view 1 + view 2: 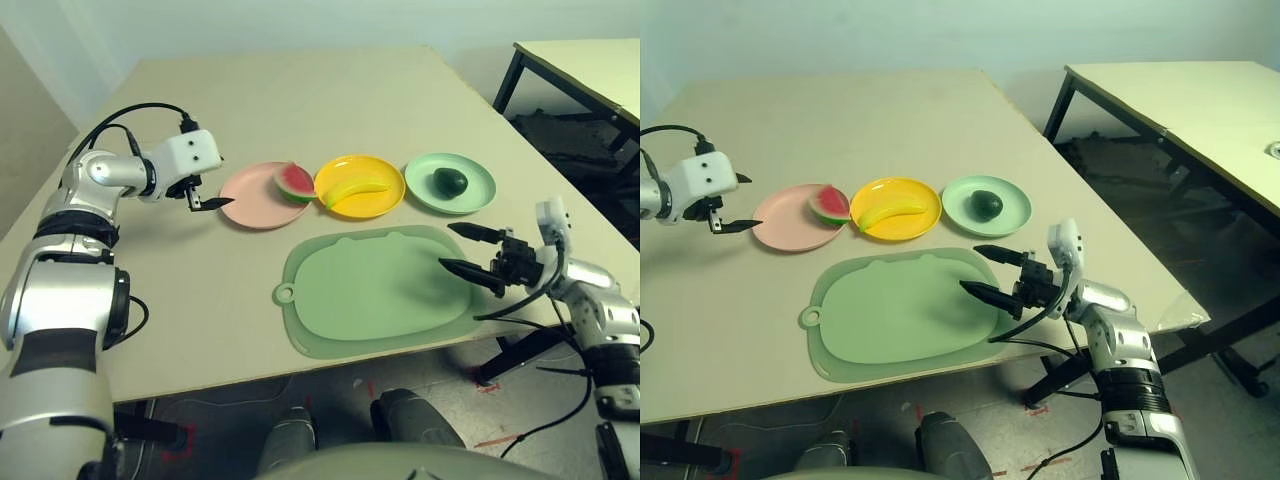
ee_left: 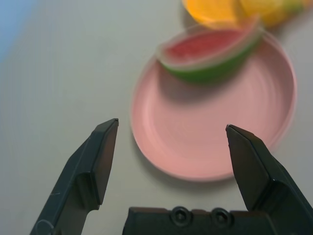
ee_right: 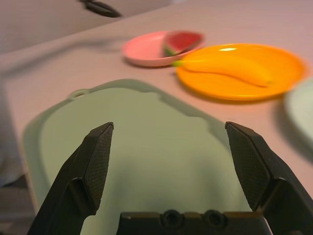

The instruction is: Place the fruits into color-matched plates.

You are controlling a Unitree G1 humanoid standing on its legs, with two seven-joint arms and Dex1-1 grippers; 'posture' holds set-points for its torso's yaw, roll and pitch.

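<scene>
Left gripper (image 1: pixel 207 203) spread wide, nothing held, hovering just off the left rim of the pink plate (image 1: pixel 250 205), apart from it. Right gripper (image 1: pixel 992 272) also wide open and empty, over the right end of the pale-green mat (image 1: pixel 375 292), near the table's (image 1: pixel 200 310) front-right corner. All three fruits sitting in plates, lined up in a row across the middle of the table: watermelon wedge (image 1: pixel 295 182) on the right side of the pink plate, leaning by its rim next to the yellow plate (image 1: pixel 385 200); banana (image 1: pixel 355 189) lying across the yellow plate; avocado (image 1: pixel 450 181) in the middle of the mint green plate (image 1: pixel 475 195). Pink and yellow plates touching or nearly so, green one just beside. Mat right in front of the plates, its front edge close to the table's front edge, small loop (image 1: pixel 284 294) pointing left. Plenty of bare tabletop behind the plates toward the far edge and across the whole left side. Second table (image 1: pixel 1180 100) off to the right, well apart.
</scene>
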